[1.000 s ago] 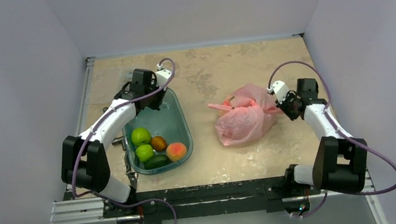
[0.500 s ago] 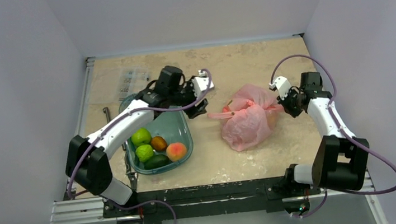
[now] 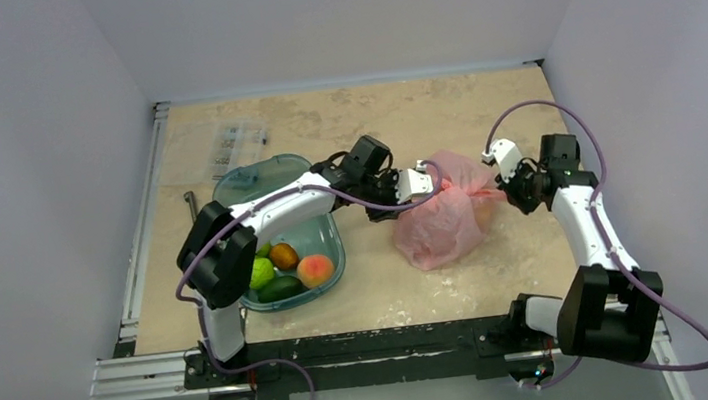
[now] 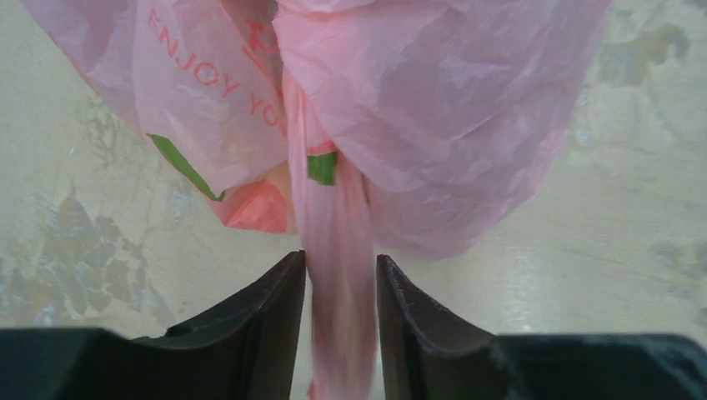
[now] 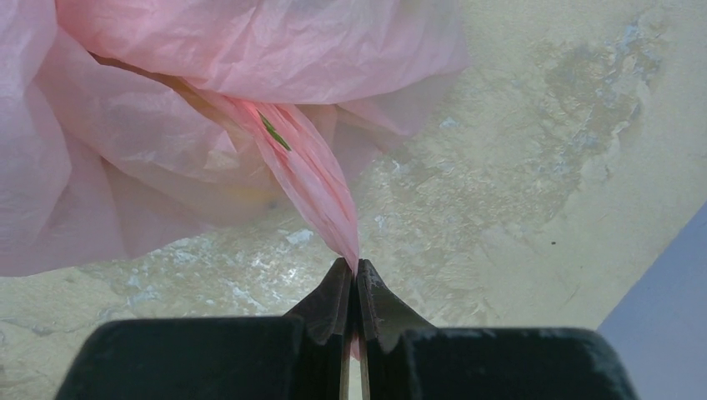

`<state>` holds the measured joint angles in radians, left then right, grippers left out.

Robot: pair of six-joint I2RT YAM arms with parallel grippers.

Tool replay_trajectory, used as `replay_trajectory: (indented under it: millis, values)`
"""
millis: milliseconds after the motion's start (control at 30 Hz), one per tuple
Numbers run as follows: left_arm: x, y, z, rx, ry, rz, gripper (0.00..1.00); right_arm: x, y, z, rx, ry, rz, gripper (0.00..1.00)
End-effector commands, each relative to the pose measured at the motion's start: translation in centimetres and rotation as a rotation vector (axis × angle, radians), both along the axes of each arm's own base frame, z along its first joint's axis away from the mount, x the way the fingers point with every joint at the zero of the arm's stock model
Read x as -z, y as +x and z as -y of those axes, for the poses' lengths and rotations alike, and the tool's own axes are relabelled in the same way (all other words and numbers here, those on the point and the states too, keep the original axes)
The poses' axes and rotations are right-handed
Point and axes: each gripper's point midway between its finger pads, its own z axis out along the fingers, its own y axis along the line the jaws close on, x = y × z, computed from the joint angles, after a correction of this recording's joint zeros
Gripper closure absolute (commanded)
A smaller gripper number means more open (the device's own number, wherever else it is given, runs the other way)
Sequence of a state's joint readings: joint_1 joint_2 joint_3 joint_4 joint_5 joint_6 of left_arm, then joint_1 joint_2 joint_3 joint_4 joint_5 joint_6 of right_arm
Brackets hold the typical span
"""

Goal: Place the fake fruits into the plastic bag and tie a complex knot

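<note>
**Pink bag held at its right side, left jaws still closing on it, fruit in the tub**

Item one: plastic bag (image 3: 442, 212). It is thin, pink and crinkled, and lies slumped on the mottled beige table (image 3: 391, 296), right of centre, between the two arms. The left wrist view shows red lettering on the film, with green flecks and a reddish patch showing through (what lies inside cannot be made out).

Item two: left gripper (image 4: 340, 265). The arm reaches out across the table to the bag's left side (image 3: 425, 180). The jaws stand a narrow way apart, and a twisted pink strand (image 4: 333, 225) of the bag runs down through the gap and about fills it. Firm pinching is not evident.

Item three: right gripper (image 5: 357, 271). It sits at the bag's right side (image 3: 504, 181). The jaws are pressed together on a drawn-out tail (image 5: 313, 179) of pink film, which rises taut from the fingertips into the bag's body.

Item four: teal tub (image 3: 321, 232). It stands left of the bag and apart from it, partly under the left arm. At its near end are two green fruits (image 3: 257, 268), a brown fruit (image 3: 284, 255), a peach-coloured fruit (image 3: 316, 269) and a dark green fruit (image 3: 281, 289), all bunched close together.

Item five: clear packet (image 3: 228, 144), flat at the far left of the table.
</note>
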<state>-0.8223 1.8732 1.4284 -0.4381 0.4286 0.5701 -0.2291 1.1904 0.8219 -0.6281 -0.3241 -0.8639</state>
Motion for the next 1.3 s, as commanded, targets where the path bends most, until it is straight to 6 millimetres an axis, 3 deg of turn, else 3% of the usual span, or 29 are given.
replay_trajectory:
  millis: [0,33,167,300,400,600,733,833,967,1033,1100,1267]
  values:
    - [0.2,3.4,-1.0,-0.069,0.082,0.132,0.87,0.3,-0.1,-0.4,0.009,0.016,0.013,1.0]
    - [0.2,4.3,-1.7,-0.108,0.09,0.156,1.0,0.5,0.0,-0.3,0.014,0.012,0.018,1.0]
    - [-1.7,5.8,-4.8,-0.24,0.033,0.127,1.0,1.0,0.1,1.3,0.068,-0.052,0.037,1.0]
    - [-5.9,8.1,-9.6,-0.435,-0.077,0.078,1.0,-2.4,1.7,3.0,0.123,-0.084,0.139,1.0]
    - [-7.1,8.7,-11.9,-0.492,-0.093,0.085,1.0,-3.5,2.3,3.0,0.119,-0.064,0.144,1.0]
    - [-2.3,8.7,-12.9,-0.513,-0.008,0.022,1.0,1.8,1.8,3.2,0.14,-0.066,0.039,1.0]
    - [-1.1,9.2,-13.5,-0.554,0.01,-0.007,1.0,2.8,1.7,3.4,0.115,-0.081,0.029,1.0]
    - [-2.8,10.0,-14.2,-0.58,-0.021,0.007,1.0,-0.2,3.0,3.6,0.093,-0.096,0.086,1.0]
    - [-9.8,9.8,-13.5,-0.526,-0.185,0.051,1.0,-7.3,5.8,3.5,0.095,-0.052,0.196,1.0]
    - [-11.8,9.5,-13.6,-0.503,-0.218,0.092,1.0,-9.1,5.8,2.7,0.078,-0.011,0.203,1.0]
    - [-10.7,9.3,-14.6,-0.507,-0.186,0.079,1.0,-8.2,5.1,2.4,0.073,0.0,0.176,1.0]
    - [-4.2,10.0,-16.5,-0.558,-0.058,0.025,1.0,1.0,3.1,3.9,0.082,-0.091,0.046,1.0]
